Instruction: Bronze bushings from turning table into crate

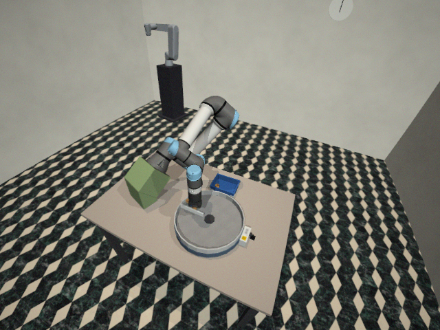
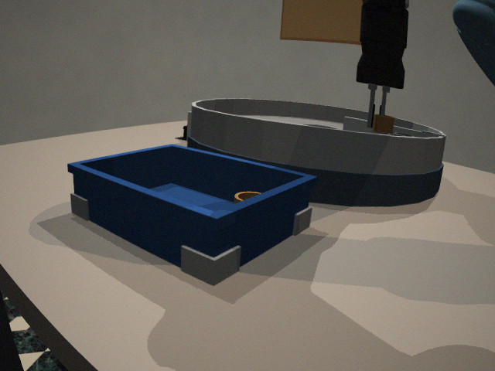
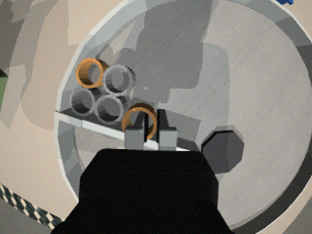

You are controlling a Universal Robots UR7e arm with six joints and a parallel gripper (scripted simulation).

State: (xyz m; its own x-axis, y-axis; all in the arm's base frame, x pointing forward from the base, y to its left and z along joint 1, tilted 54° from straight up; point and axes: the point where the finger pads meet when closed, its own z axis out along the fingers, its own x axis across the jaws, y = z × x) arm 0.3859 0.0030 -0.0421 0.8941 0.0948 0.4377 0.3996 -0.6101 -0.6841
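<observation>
My gripper (image 2: 377,115) (image 3: 152,119) is shut on the wall of a bronze bushing (image 2: 384,124) (image 3: 138,108), one finger inside its bore. The bushing is upright, raised a little above the turning table (image 1: 223,232) (image 2: 255,137) (image 3: 263,97). Another bronze bushing (image 3: 83,73) stands on the turning table near the rim, beside three steel bushings (image 3: 129,80) (image 3: 72,102) (image 3: 108,122). One bronze bushing (image 1: 217,185) (image 2: 247,193) is in a corner of the blue crate (image 1: 227,186) (image 2: 159,216). The arm hides the fingertips in the top view.
A thin pale bar (image 1: 192,210) (image 3: 97,128) crosses part of the turning table beside the bushings. A dark hub (image 1: 209,218) (image 3: 222,151) is at its centre. A green block (image 1: 145,184) stands left of the arm. A white control box (image 1: 245,236) is at the turning table's right side.
</observation>
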